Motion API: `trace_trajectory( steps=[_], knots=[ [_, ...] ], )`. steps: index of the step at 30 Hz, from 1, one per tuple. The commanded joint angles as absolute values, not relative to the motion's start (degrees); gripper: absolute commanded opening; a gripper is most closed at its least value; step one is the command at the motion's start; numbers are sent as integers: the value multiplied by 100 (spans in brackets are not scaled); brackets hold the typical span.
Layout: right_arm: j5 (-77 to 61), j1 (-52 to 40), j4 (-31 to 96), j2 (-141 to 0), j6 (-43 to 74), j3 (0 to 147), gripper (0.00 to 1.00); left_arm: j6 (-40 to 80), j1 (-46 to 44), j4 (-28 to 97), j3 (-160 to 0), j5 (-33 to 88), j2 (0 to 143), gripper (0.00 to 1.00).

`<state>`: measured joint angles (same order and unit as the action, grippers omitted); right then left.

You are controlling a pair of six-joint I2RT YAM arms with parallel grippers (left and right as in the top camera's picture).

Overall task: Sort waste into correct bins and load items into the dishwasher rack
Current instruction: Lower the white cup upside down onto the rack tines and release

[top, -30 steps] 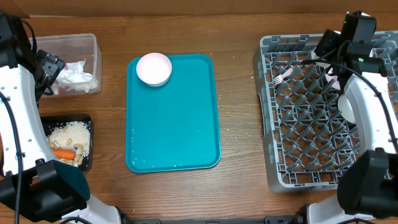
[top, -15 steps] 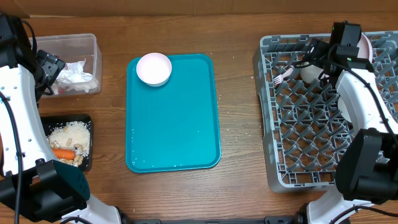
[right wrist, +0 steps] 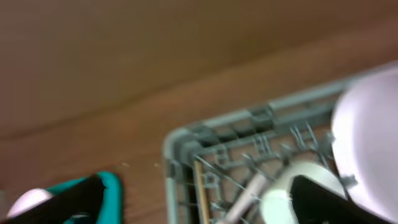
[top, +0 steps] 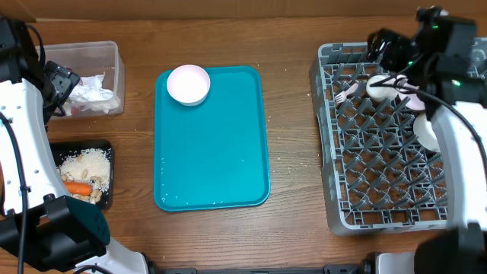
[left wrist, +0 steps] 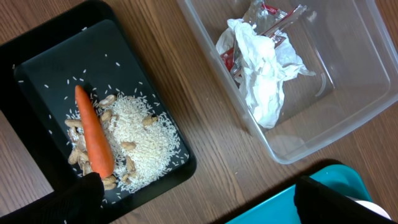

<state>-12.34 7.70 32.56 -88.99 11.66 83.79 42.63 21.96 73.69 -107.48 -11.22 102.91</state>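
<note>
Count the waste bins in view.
2. Clear tub far left, with crumpled napkins; black tray just in front of it, with carrot and crumbs. None looks hidden.

left arm [top: 19, 144] sits left of the teal tray [top: 213, 152]. left gripper [left wrist: 196, 191] faces down, fingers [left wrist: 68, 202] spread wide, empty. right arm [top: 456, 144] is far right of the tray. right gripper [top: 386, 47] is off its far-right corner, fingers [right wrist: 62, 202] apart, nothing held.
</note>
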Motion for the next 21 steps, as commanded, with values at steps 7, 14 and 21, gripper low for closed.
trace_trajectory(
  steps=[7, 14, 21],
  knots=[
    [-519, 735, 4141, -9231, 1267, 8512, 19, 4198, 2174, 7363, -10779, -1201, 10276, 100],
    [-519, 735, 4362, -10165, 1267, 8512, 8, 4198, 2174, 7363, -10779, -1201, 10276, 100],
    [-204, 775, 4259, -10492, 1269, 8514, 11, 4198, 2174, 7363, -10779, -1201, 10276, 100]
  ],
)
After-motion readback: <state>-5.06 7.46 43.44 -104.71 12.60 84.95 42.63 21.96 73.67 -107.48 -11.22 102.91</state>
